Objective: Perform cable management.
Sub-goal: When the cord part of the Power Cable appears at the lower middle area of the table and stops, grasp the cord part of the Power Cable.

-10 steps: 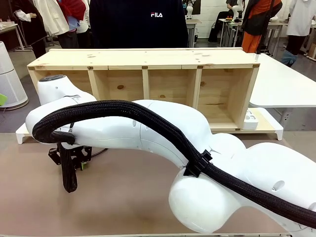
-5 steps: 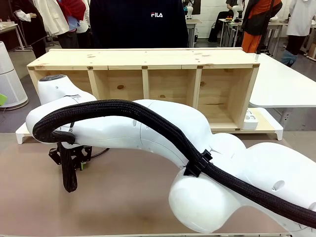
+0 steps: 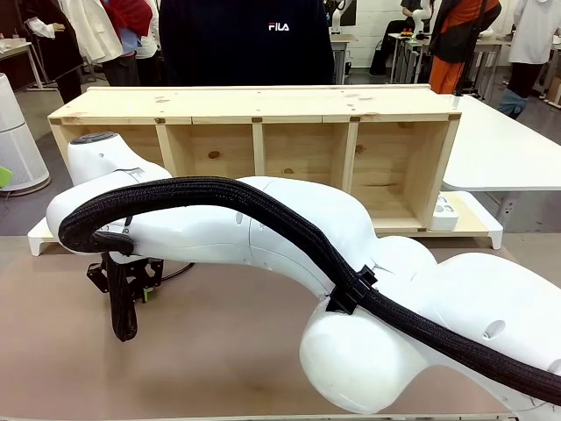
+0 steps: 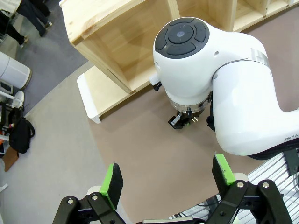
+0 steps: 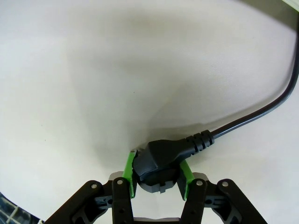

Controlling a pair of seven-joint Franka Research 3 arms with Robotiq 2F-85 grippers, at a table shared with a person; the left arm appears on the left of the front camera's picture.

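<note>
- Cable [image 5: 261,111] is running smooth, round and black across the matte tabletop [image 5: 70,70], and we are seeing its chunky moulded plug [image 5: 156,158] with a ribbed collar.
- Our right gripper [image 5: 158,169] is clamping that plug tight between green pads [image 5: 130,175], low by the tabletop.
- Our left gripper [image 4: 168,176] is hanging with jaws spread wide, gripping nothing, pale knotty wooden shelf [image 4: 107,37] beyond.

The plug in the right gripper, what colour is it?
Black; the plug shows best in the right wrist view.
</note>
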